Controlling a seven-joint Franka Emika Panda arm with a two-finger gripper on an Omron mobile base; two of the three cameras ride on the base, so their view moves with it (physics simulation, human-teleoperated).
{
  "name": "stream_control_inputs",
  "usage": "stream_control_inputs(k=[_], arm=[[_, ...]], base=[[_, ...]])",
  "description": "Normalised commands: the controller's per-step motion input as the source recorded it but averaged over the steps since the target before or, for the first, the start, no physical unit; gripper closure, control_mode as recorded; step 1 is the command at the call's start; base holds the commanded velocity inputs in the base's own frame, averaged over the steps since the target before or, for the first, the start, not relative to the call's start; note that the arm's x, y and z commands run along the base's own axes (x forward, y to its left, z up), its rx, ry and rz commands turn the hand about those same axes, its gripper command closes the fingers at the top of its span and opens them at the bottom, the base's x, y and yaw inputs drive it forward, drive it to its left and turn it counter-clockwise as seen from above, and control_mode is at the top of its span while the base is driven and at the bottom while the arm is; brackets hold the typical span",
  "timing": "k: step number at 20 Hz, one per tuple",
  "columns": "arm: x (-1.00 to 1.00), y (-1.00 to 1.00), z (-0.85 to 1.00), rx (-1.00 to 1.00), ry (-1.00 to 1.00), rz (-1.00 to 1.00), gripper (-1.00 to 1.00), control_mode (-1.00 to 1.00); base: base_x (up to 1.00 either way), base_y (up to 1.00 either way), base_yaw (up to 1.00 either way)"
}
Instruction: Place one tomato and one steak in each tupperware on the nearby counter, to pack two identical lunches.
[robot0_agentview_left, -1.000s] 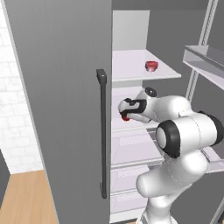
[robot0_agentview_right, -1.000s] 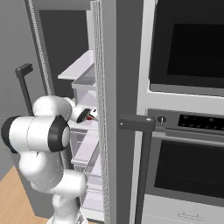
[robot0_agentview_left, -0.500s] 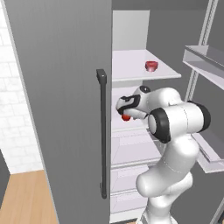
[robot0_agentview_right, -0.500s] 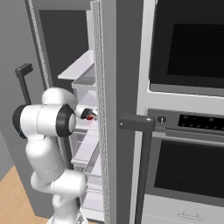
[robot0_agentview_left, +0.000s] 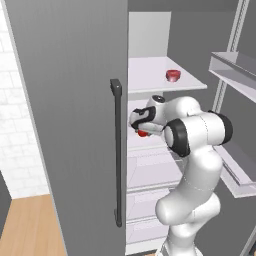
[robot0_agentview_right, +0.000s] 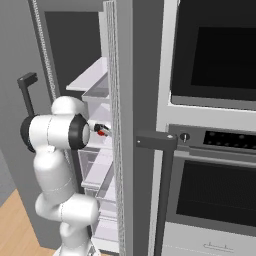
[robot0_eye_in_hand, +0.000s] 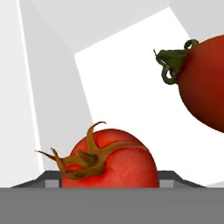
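Note:
My gripper (robot0_agentview_left: 143, 131) reaches into the open fridge at the middle shelf, just past the edge of the door. In the hand view a glossy red tomato (robot0_eye_in_hand: 109, 159) with a dried brown stem sits between my two dark fingertips (robot0_eye_in_hand: 52, 180), which press against its sides. The same tomato (robot0_agentview_left: 144, 133) shows as a red spot under the hand, and in the right base view as a red spot at the gripper (robot0_agentview_right: 102, 131). A second tomato (robot0_eye_in_hand: 205, 78) with a green stem lies further in on the white shelf. The tupperware and counter are out of view.
The grey fridge door (robot0_agentview_left: 75, 125) with its dark handle (robot0_agentview_left: 116, 150) stands close on the arm's left. A small red thing (robot0_agentview_left: 173, 75) lies on the upper shelf. Door racks (robot0_agentview_left: 235, 65) jut out on the right. A wall oven (robot0_agentview_right: 215, 100) stands beside the fridge.
The hand has pushed deeper into the fridge toward the door side, and the fingers have closed in from wide open onto the tomato.

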Motion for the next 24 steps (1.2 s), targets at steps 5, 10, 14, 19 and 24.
stream_control_inputs(k=[5, 10, 14, 19, 24], arm=[[-0.19, 0.00, 0.00, 0.00, -0.02, 0.00, 1.00, -1.00], [-0.98, -0.15, -0.27, 0.00, -0.20, -0.02, 1.00, -1.00], [-1.00, -0.20, -0.01, 0.00, -0.45, -0.08, 1.00, -1.00], [-1.00, 0.00, 1.00, 0.00, -0.29, -0.17, 1.00, -1.00], [-1.00, 0.00, 1.00, 0.00, -0.05, -0.18, 1.00, -1.00]], base=[[0.00, 0.00, 0.00], [0.00, 0.00, 0.00], [0.00, 0.00, 0.00], [0.00, 0.00, 0.00], [0.00, 0.00, 0.00]])
